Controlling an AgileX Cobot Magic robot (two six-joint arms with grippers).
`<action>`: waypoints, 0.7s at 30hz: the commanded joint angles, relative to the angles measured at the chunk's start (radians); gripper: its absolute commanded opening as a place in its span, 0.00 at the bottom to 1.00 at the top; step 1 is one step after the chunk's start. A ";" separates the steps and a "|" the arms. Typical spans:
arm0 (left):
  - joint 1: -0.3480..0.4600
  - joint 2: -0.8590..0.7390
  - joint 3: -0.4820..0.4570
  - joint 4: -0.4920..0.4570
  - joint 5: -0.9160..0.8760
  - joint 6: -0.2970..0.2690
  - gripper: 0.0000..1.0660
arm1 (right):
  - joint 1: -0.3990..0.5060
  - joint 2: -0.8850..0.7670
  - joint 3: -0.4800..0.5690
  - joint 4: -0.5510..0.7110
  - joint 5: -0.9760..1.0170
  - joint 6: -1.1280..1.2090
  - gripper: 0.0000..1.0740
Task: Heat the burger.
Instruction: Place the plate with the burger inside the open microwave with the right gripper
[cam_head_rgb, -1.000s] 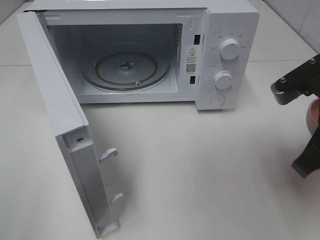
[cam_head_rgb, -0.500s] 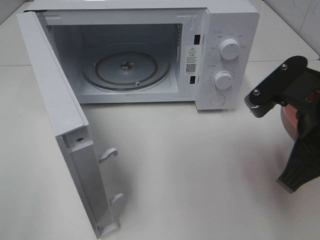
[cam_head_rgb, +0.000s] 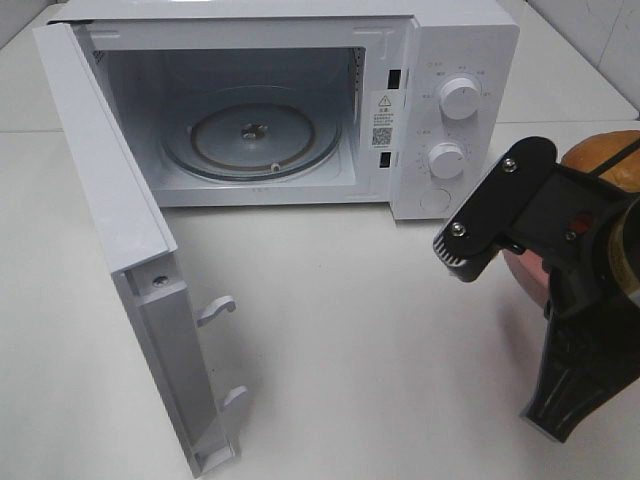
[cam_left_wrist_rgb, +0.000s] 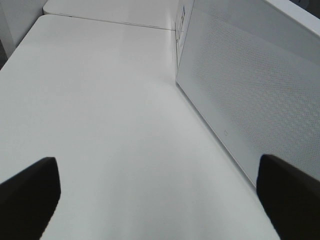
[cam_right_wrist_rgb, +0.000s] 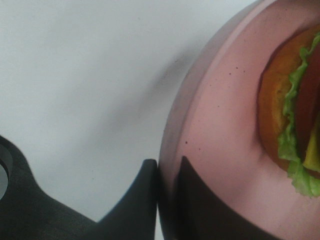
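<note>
The left fingers (cam_left_wrist_rgb: 30, 195) stand spread wide with nothing between them. They are low over the bench (cam_left_wrist_rgb: 100, 110) on the outer side of the microwave door (cam_head_rgb: 110, 190), out of the high camera's sight. In the high view that door hangs fully open at about 9 o'clock, with its latch hooks (cam_head_rgb: 215, 310) pointing toward the middle, so the mouth of the microwave (cam_head_rgb: 470, 40) is free. Inside, at about 11 o'clock, the glass turntable (cam_head_rgb: 250, 135) lies bare. At 3 o'clock the right fingers (cam_right_wrist_rgb: 142, 200) are pinched shut on the rim of the pink plate (cam_right_wrist_rgb: 215, 125). The burger (cam_head_rgb: 600, 155) sits on that plate, which appears lifted off the bench, well apart from the oven.

The step in hand looks like carrying the plate into the cavity.
- **Level:** Keep the plate flat, since a pinch on one edge lets it sag and the burger could slide.
- **Path:** Travel toward 10 o'clock, passing in front of the control panel (cam_head_rgb: 445, 125) rather than brushing it.
- **Entry:** Go in low and square through the mouth, clear of the hooks.
- **Release:** Set the plate centred on the turntable before loosening the grip.
</note>
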 joint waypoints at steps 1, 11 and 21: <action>0.002 -0.009 0.001 0.002 -0.001 0.000 0.96 | 0.058 -0.009 -0.004 -0.073 0.019 0.016 0.00; 0.002 -0.009 0.001 0.002 -0.001 0.000 0.96 | 0.181 -0.009 -0.004 -0.121 0.005 0.018 0.00; 0.002 -0.009 0.001 0.002 -0.001 0.000 0.96 | 0.209 -0.009 -0.004 -0.132 -0.103 -0.095 0.00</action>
